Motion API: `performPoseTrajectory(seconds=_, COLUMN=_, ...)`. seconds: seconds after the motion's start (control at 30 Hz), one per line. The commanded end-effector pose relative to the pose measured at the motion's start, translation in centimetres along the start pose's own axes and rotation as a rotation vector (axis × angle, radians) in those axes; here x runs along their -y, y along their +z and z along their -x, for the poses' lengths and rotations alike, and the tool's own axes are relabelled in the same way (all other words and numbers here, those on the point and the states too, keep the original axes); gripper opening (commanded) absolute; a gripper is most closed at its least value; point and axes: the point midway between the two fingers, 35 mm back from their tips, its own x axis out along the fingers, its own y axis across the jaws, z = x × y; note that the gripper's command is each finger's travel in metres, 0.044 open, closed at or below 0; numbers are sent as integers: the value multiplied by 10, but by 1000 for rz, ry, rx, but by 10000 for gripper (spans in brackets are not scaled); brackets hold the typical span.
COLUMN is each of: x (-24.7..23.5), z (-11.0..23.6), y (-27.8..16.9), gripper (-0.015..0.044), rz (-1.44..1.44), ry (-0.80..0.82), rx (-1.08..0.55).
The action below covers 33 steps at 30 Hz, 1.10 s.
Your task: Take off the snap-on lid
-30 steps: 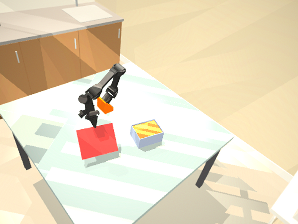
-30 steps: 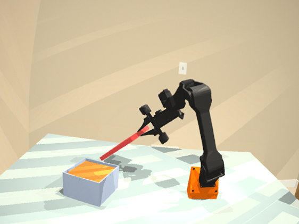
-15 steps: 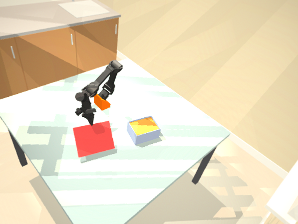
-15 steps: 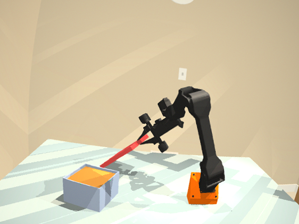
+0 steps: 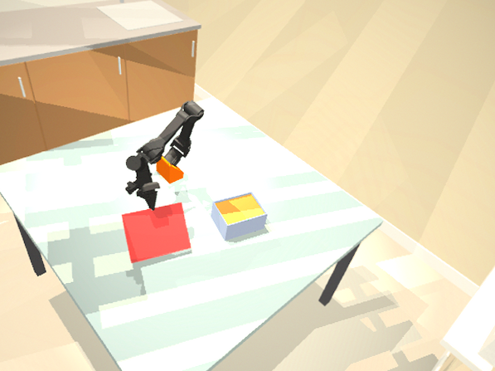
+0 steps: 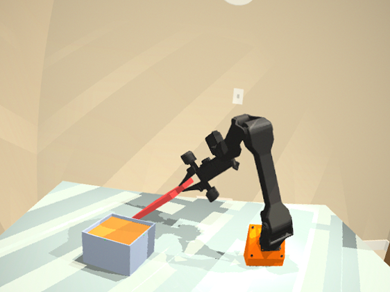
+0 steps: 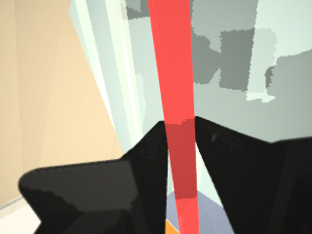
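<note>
My gripper [image 5: 152, 207] [image 6: 186, 183] [image 7: 178, 125] is shut on one edge of the flat red lid [image 5: 155, 232] [image 6: 158, 202] [image 7: 172, 63]. The lid hangs in the air, tilted down away from the fingers, its low end close to the table behind the box. The storage box [image 5: 239, 217] [image 6: 118, 243] is pale blue-grey with an orange-yellow inside. It stands open on the table [image 5: 227, 287] [image 6: 40, 283], to the side of the lid. A corner of the box shows at the bottom of the wrist view [image 7: 214, 219].
The arm's orange base [image 5: 169, 169] [image 6: 264, 249] is bolted to the table behind the box. Kitchen cabinets [image 5: 84, 84] stand beyond the table's far edge.
</note>
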Motion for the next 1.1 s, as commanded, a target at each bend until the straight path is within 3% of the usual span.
performPoseTrajectory(seconds=0.0, x=3, z=-2, y=-1, gripper=0, rz=-3, ry=3, rx=-5)
performPoseTrajectory(seconds=1.07, x=22, z=-19, y=-1, gripper=0, rz=-3, ry=3, rx=-6)
